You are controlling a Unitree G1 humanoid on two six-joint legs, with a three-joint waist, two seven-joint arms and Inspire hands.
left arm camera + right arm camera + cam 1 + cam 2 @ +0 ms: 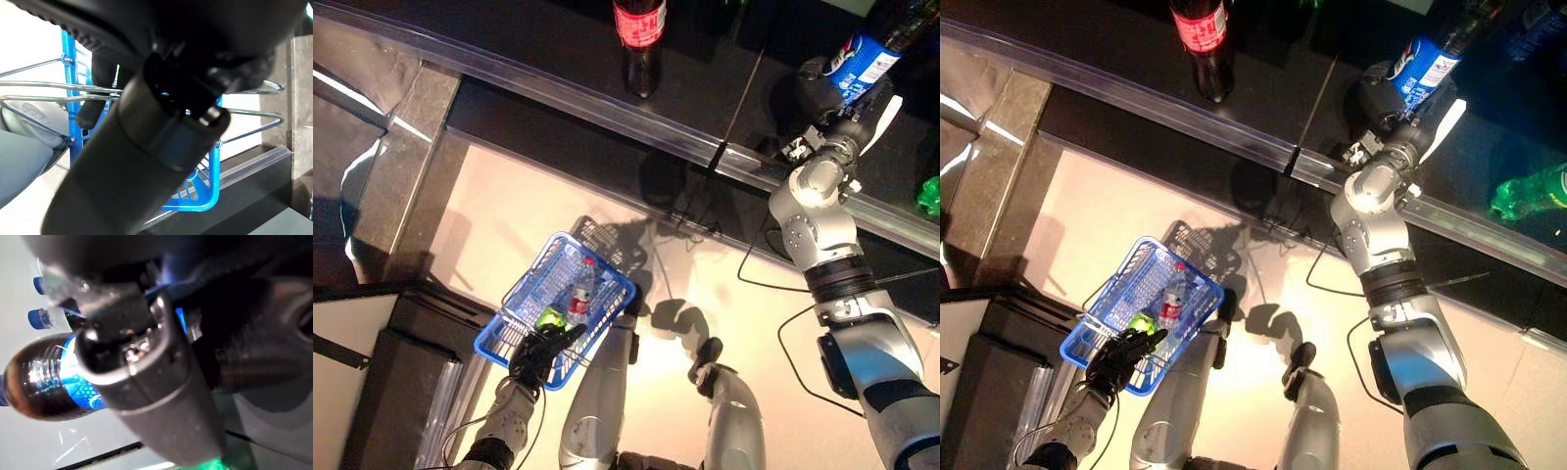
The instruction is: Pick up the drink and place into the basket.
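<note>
Dark shelving [558, 73] runs across the far side of a pale floor [509, 215], edged by a clear rail [607, 113], with a red-labelled cola bottle [639, 39] standing well to one side and a green bottle [1533, 193] standing at the other end. Over this shelf the right hand [822, 93] is seen wrapped around a blue-labelled cola bottle [859, 57], the drink to be collected; in the right wrist view the thumb is curled across the label, and two blue caps [41, 316] of other bottles are visible just behind. The bottle is held upright, apparently clear of the shelf, though contact underneath cannot be made out.

Low on the other side, a blue basket [514, 318] is kept at the ready by the left hand [540, 354], whose fingers [100, 93] are hooked round the wire handles [39, 90], presumably so that the opening faces up for the drop. Two items are already lying inside: a clear water bottle [579, 294] with a red cap and a green object [549, 317] beside it.

The held drink is well apart from the basket, so the carry across and down is judged to be the step remaining.
</note>
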